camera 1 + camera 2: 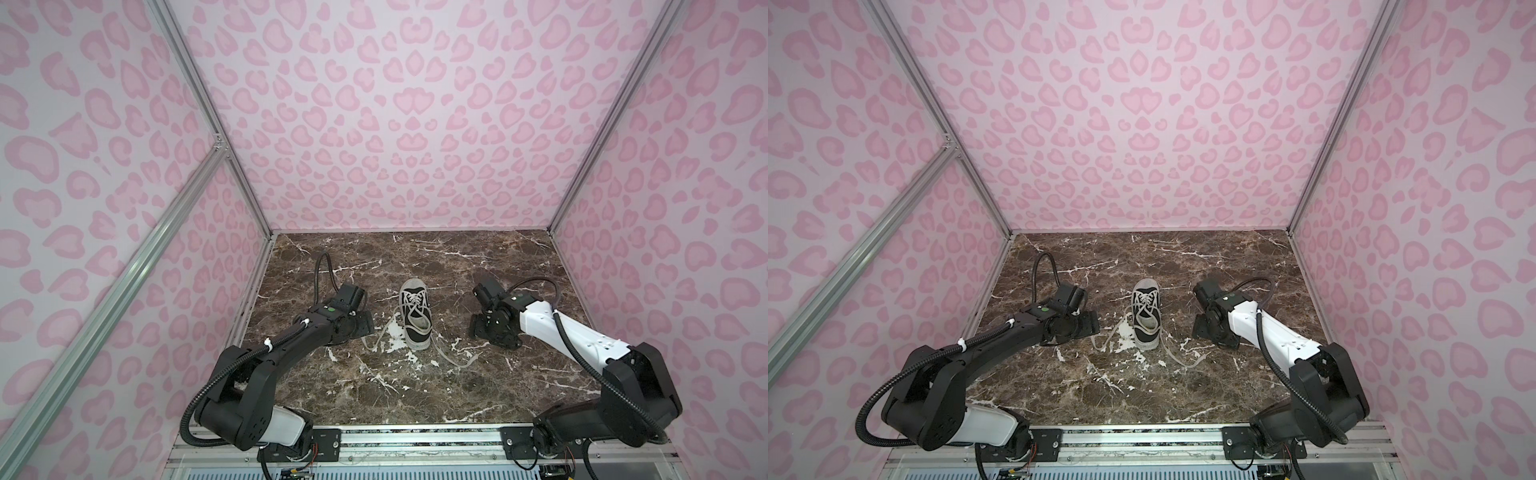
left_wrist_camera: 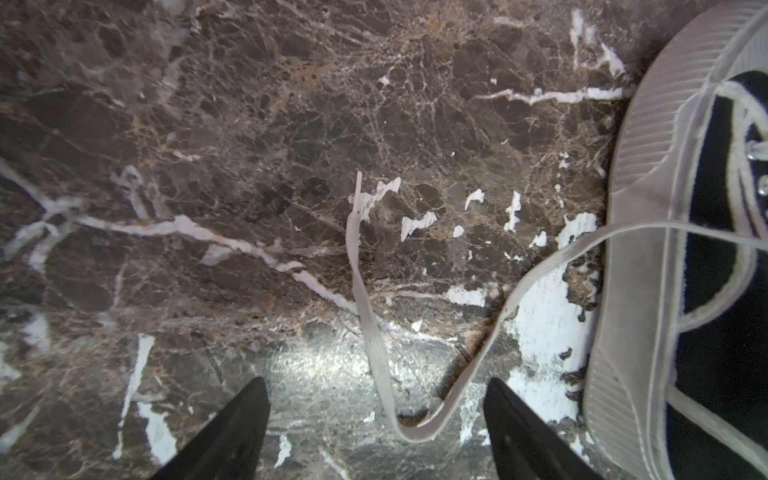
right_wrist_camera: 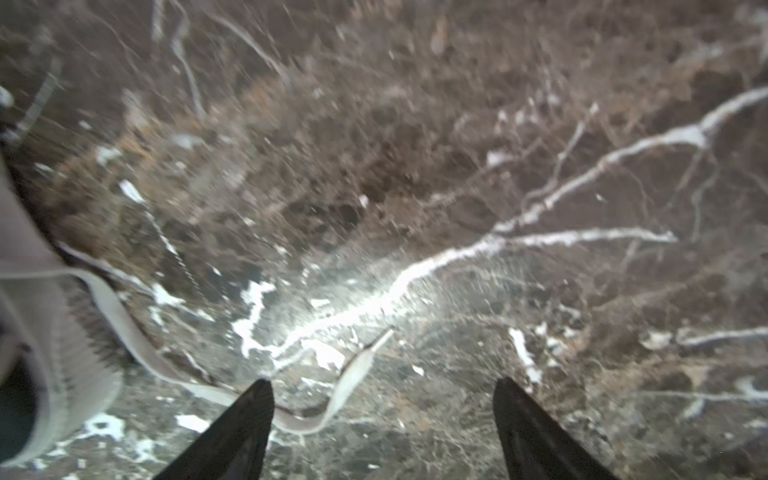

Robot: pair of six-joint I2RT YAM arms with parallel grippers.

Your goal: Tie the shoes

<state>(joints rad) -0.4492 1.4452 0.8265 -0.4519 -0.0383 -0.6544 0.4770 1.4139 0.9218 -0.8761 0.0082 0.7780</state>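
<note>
The left arm [image 1: 291,345] and right arm [image 1: 573,336] stretch forward, wrists bent down over the brown marble tabletop [image 1: 457,386], flanking the black canvas white-soled sneaker [image 1: 415,318] at its middle. The left claw [image 2: 376,384] and right claw [image 3: 382,381] stand released above loose off-white laces [image 2: 365,307].

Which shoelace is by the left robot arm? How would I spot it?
Find the brown marble table, then the black sneaker in its middle. The off-white lace trails off the sneaker toward the left pincer, folded back in a hairpin; the other lace runs toward the right arm.
</note>
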